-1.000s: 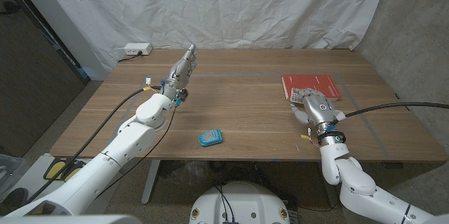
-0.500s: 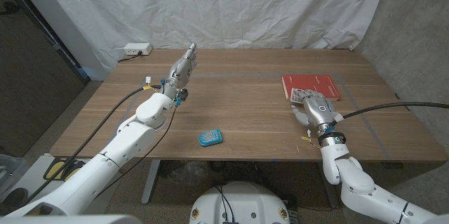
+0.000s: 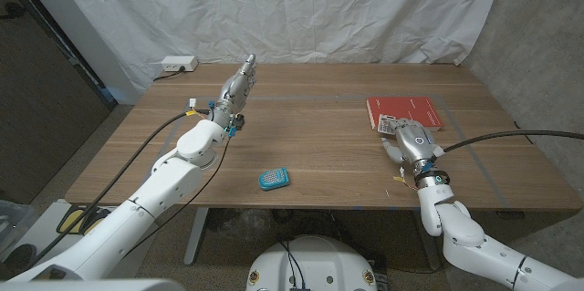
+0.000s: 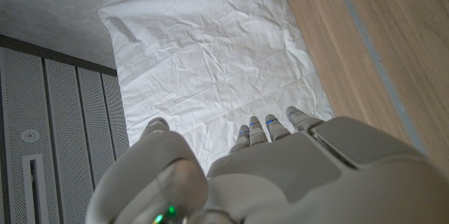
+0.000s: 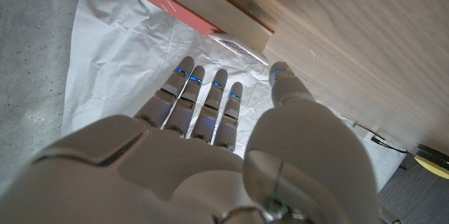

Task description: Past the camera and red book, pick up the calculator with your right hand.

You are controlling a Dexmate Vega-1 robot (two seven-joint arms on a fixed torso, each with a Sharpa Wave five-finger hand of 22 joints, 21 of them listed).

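The calculator (image 3: pixel 388 126) is a pale grey keypad lying at the near left corner of the red book (image 3: pixel 407 110), on the right of the table. My right hand (image 3: pixel 410 140) is just in front of it, fingers straight and close together, tips reaching over its near edge and hiding part of it. Nothing is in its grasp. The right wrist view has the same fingers (image 5: pixel 202 104) pointing at the calculator (image 5: pixel 237 46) beside the red book (image 5: pixel 168 3). A small blue camera (image 3: pixel 274 179) lies near the front middle. My left hand (image 3: pixel 235 90) hovers at the back left, fingers stretched out, empty.
A white power strip (image 3: pixel 178 63) sits at the table's back left corner. A white cloth hangs behind the wooden table (image 3: pixel 310 145). In the left wrist view, my left hand (image 4: pixel 266 175) faces that cloth.
My right hand has sunk a little and shifted slightly right. The left arm has hardly moved.
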